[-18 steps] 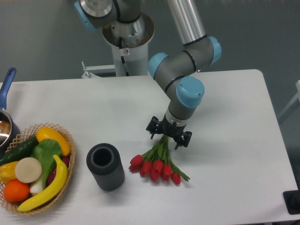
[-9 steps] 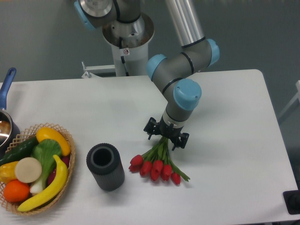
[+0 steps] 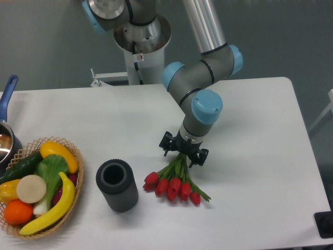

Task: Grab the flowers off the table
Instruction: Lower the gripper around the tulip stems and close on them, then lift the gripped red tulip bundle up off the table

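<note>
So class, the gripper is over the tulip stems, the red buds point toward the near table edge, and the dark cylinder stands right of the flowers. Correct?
Not quite. The camera view shows the dark cylinder standing left of the flowers, not right. The gripper is over the stems, and the buds point toward the near edge of the table.

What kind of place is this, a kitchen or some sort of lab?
Most likely a robotics lab or test bench, not a kitchen. A robot arm stands at a bare white table, with props laid out: tulips, a basket of fruit and vegetables, and a dark cylinder.
</note>
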Available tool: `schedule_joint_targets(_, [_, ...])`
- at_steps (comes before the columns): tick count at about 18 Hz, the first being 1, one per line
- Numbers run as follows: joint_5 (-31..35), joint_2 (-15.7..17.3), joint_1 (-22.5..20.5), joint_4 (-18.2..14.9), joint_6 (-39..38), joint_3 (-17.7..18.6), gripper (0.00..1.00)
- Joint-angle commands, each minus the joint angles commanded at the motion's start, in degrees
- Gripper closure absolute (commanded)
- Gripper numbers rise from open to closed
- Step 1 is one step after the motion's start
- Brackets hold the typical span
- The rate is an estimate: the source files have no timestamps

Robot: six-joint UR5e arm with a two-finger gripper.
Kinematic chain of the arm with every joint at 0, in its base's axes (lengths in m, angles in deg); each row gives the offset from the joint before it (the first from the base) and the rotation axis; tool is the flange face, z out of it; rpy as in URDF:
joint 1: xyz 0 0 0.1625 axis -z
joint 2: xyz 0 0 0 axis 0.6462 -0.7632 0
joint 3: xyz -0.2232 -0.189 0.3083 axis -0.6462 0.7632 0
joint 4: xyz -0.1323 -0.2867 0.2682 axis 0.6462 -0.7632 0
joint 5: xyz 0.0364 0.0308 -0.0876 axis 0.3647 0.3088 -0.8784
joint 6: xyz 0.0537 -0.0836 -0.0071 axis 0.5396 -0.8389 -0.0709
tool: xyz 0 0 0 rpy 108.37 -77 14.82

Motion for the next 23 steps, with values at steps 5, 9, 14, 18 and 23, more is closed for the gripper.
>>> schedule_joint_targets(5, [0.00,0.00,0.00,0.00,0.00,0.09,0.15])
schedule_joint_targets(9, [0.00,0.00,0.26,0.00,0.00,0.09,0.24])
schedule_joint_targets(14, [0.00,0.09,0.26,-0.09,0.00,0.09,0.40])
schedule_joint_targets(18, [0.00,0.26,0.35,-0.17,0.00,-0.09,0.52])
schedule_joint_targets(23, [0.00,0.35,0.35,-0.18,0.00,-0.26,0.59])
